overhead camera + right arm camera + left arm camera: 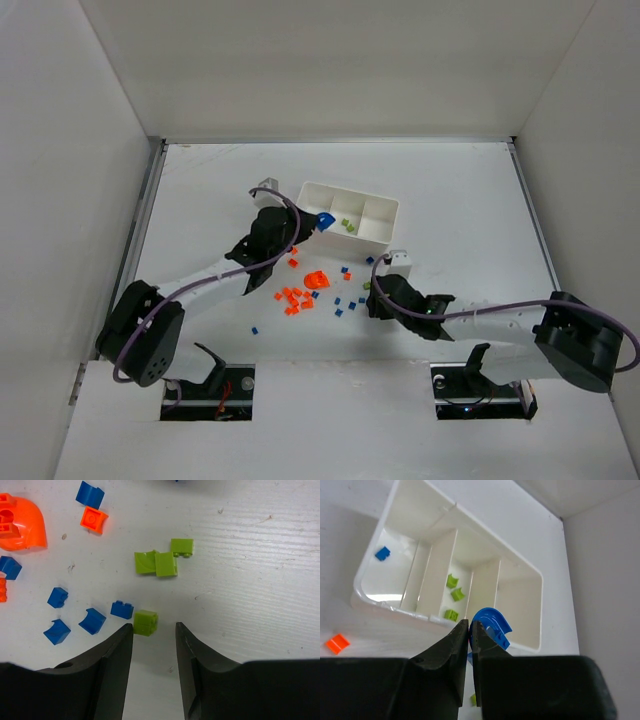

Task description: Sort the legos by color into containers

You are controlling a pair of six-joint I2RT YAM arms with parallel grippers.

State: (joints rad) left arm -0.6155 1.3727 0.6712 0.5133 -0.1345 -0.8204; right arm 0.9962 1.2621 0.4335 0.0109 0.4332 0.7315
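The white tray [330,186] has three compartments. In the left wrist view [375,605] its left one holds a blue brick [382,553], the middle one three lime bricks [452,595], and the right one shows nothing. My left gripper [470,627] is shut on the larger blue curved piece [492,625], held at the tray's near wall [325,219]. My right gripper [154,627] is open just above the table, with a lime brick [146,622] between its fingertips, close to the left finger. Orange bricks [298,297] and the larger orange piece [315,281] lie mid-table.
Three more lime bricks [162,562] lie just beyond the right gripper. Several blue bricks [92,621] lie to its left, with the larger orange piece [20,522] at far left. Several orange bricks lie in front of the tray. White walls enclose the table.
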